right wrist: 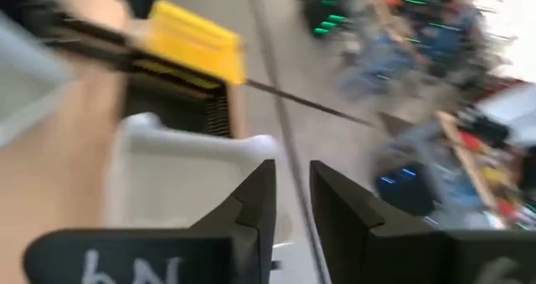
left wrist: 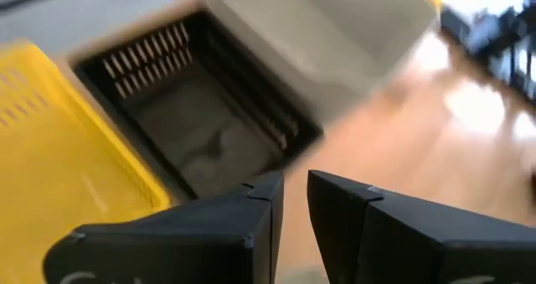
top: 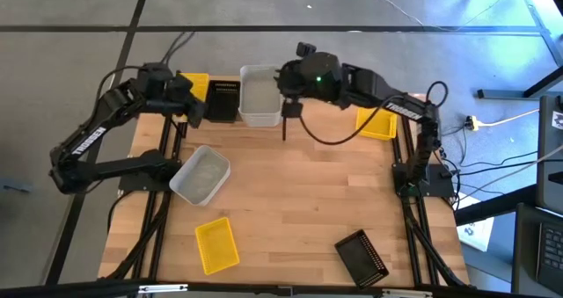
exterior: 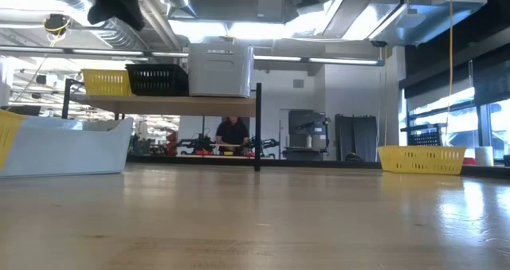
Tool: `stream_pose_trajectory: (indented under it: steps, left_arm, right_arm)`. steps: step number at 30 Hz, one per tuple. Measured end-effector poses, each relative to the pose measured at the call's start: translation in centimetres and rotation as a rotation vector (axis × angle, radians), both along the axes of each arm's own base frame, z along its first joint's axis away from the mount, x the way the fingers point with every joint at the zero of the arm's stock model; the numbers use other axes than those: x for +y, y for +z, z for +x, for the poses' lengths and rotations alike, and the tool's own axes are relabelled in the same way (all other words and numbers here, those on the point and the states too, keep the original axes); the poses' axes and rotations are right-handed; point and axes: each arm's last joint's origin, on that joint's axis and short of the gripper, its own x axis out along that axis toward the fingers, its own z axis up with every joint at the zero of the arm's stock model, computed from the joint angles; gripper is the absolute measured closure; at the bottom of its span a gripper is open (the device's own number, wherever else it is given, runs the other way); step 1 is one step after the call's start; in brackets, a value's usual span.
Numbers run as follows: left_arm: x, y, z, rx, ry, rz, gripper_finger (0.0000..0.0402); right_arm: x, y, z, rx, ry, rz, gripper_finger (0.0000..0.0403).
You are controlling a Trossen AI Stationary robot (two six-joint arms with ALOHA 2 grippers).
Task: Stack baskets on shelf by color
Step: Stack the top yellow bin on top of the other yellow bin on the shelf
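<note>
Both the left gripper [left wrist: 291, 202] and right gripper [right wrist: 291, 198] (empty, nearly clenched) hover over shelf baskets [top: 259, 96].

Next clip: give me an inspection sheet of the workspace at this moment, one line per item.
Surface: wooden table, mostly bare in the middle.
Job's things: shelf carries a yellow basket, a black basket and a white basket; on the table lie another white basket, two yellow baskets and a black basket.
Clutter: nothing seen.
Grippers: left gripper and right gripper both over the shelf, fingers nearly closed, holding nothing.
Cables: black cable hangs from the right arm.
Surroundings: person beyond the table.
</note>
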Motion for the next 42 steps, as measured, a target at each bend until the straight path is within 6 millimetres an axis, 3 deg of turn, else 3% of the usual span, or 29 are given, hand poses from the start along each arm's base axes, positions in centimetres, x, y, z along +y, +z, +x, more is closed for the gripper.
stream_pose_trajectory:
  steps: [7, 15, 19, 28, 35, 42]
  left_arm:
    - [-1.3, -0.8, -0.1, 0.093, -0.073, -0.059, 0.0354]
    - [-2.2, -0.7, 0.2, 0.081, -0.125, -0.065, 0.0354]
    - [-2.3, -0.7, 0.3, 0.094, -0.115, -0.045, 0.0354]
    - [-2.6, -0.5, 0.4, 0.096, -0.110, -0.006, 0.0354]
    - [-2.9, -0.3, 0.0, 0.068, -0.093, -0.006, 0.0354]
    - [-2.8, -0.1, 0.2, 0.035, -0.080, -0.005, 0.0354]
  right_arm:
    - [-0.2, -0.4, -2.4, 0.143, 0.179, 0.165, 0.0325]
    - [-0.9, -1.1, -7.3, 0.306, -0.102, 0.460, 0.0325]
    - [-1.3, -1.8, -8.7, 0.398, -0.226, 0.564, 0.0325]
    - [-2.0, -2.9, -11.5, 0.399, -0.342, 0.641, 0.0325]
    - [-2.6, -7.7, -14.5, 0.372, -0.620, 0.870, 0.0325]
    - [-4.1, -14.1, -15.5, 0.276, -1.012, 1.107, 0.0325]
